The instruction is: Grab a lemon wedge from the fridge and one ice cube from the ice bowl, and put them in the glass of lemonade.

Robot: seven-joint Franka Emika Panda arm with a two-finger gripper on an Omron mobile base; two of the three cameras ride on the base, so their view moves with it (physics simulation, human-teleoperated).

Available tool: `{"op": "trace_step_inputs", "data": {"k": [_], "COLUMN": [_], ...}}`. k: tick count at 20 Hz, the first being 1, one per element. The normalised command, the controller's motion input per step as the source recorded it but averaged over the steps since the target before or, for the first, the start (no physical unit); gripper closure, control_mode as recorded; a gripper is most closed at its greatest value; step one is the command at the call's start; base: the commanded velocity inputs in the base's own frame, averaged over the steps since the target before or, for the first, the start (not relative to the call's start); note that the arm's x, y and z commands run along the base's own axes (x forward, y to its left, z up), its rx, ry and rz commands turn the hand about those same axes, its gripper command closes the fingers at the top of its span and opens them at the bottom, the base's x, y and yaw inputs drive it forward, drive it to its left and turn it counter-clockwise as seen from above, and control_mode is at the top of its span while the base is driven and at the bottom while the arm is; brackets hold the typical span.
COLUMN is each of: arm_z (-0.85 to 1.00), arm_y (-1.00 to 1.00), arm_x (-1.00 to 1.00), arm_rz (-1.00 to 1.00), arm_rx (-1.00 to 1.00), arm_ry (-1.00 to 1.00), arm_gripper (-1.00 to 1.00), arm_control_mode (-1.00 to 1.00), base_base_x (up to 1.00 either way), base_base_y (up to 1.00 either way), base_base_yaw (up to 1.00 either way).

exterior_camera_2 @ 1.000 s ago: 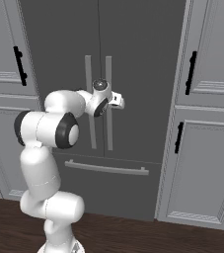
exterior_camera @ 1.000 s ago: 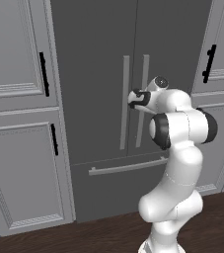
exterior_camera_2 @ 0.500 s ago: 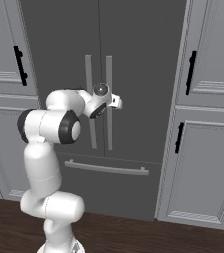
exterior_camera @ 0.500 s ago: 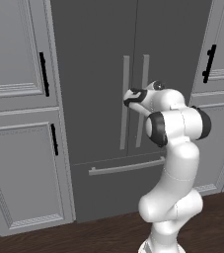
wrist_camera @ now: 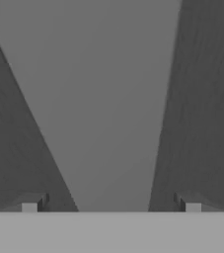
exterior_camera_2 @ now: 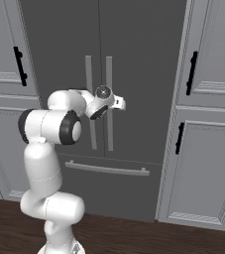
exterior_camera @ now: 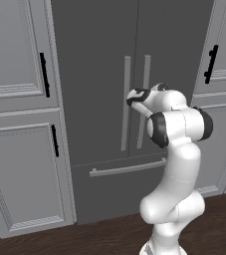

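The fridge (exterior_camera: 94, 69) (exterior_camera_2: 139, 59) is the tall dark grey unit ahead, with both upper doors shut. Two long grey bar handles (exterior_camera: 126, 104) (exterior_camera_2: 89, 114) run down its middle. My gripper (exterior_camera: 134, 96) (exterior_camera_2: 115, 103) (wrist_camera: 111, 205) is held out at mid-handle height, close to the doors, and is open. In the hand view a grey handle bar (wrist_camera: 113, 99) runs up the middle between the two finger tips; I cannot tell which handle it is. Behind the shut doors the lemon wedge is hidden. The ice bowl and the glass of lemonade are out of view.
A horizontal bar handle (exterior_camera: 127, 168) (exterior_camera_2: 106, 169) crosses the fridge's lower drawer. Light grey panelled cabinets with black handles flank the fridge on the left (exterior_camera: 20, 149) and on the right (exterior_camera_2: 203, 163). Dark wood floor (exterior_camera_2: 134, 235) lies below.
The hand has pushed forward, closer to the fridge handles, as the arm stretched out. The jaws stay open and the fridge doors stay shut.
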Motion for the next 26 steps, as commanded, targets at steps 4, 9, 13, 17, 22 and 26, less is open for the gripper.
{"op": "trace_step_inputs", "data": {"k": [4, 9, 13, 17, 22, 26], "arm_z": [-0.04, -0.03, -0.12, -0.03, 0.0, 0.03], "arm_y": [0.0, 0.08, 0.21, 0.14, -0.06, -0.43], "arm_x": [0.01, 0.18, 0.36, 0.27, 0.11, 0.0], "arm_rz": [0.0, 0.0, 0.0, 0.0, 0.0, 0.0], "arm_rx": [0.0, 0.0, 0.0, 0.0, -0.03, -0.01], "arm_ry": [0.0, 0.0, 0.0, 0.0, 0.01, 0.0], "arm_gripper": [-1.0, 1.0, 1.0, 1.0, 1.0, 1.0], "arm_control_mode": [-1.0, -1.0, -1.0, -1.0, -1.0, -1.0], "base_base_x": [0.0, 0.0, 0.0, 0.0, 0.0, 0.0], "base_base_y": [0.0, 0.0, 0.0, 0.0, 0.0, 0.0], "base_base_yaw": [0.0, 0.0, 0.0, 0.0, 0.0, 0.0]}}
